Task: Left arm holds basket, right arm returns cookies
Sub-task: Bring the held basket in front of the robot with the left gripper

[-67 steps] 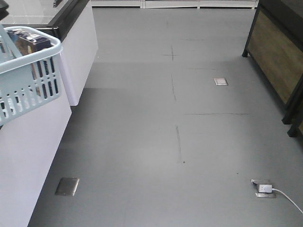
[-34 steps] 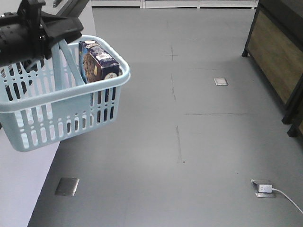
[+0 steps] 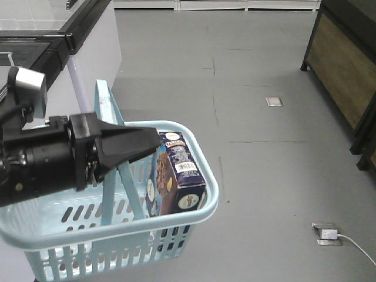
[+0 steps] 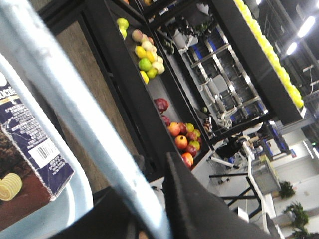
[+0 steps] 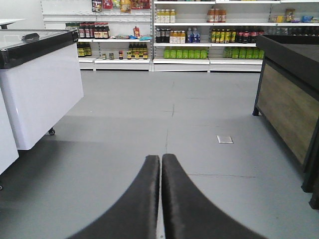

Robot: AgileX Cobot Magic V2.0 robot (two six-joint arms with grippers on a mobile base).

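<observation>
The light blue basket (image 3: 207, 187) hangs low at the left of the front view, above the grey floor. My left gripper (image 3: 154, 141), a black wedge, is shut on the basket's upright handle (image 3: 109, 120). In the left wrist view the handle (image 4: 75, 99) runs diagonally between the black fingers (image 4: 199, 209). The cookies (image 3: 176, 179), a dark navy carton with a white barcode label, stand tilted inside the basket at its right end; the carton's corner (image 4: 30, 154) also shows from the left wrist. My right gripper (image 5: 160, 157) is shut on nothing, over bare floor and away from the basket.
A white chest freezer (image 3: 94, 59) stands along the left. A dark wood-panelled display stand (image 3: 346, 70) lines the right. A floor socket with a white plug and cable (image 3: 327, 234) sits at the lower right. Shelves of bottles (image 5: 199, 35) fill the far wall. Fruit (image 4: 149, 55) lies on a dark rack.
The basket has swung from the far left edge toward the middle and down, closer to the camera. The left arm has come into view holding the handle.
</observation>
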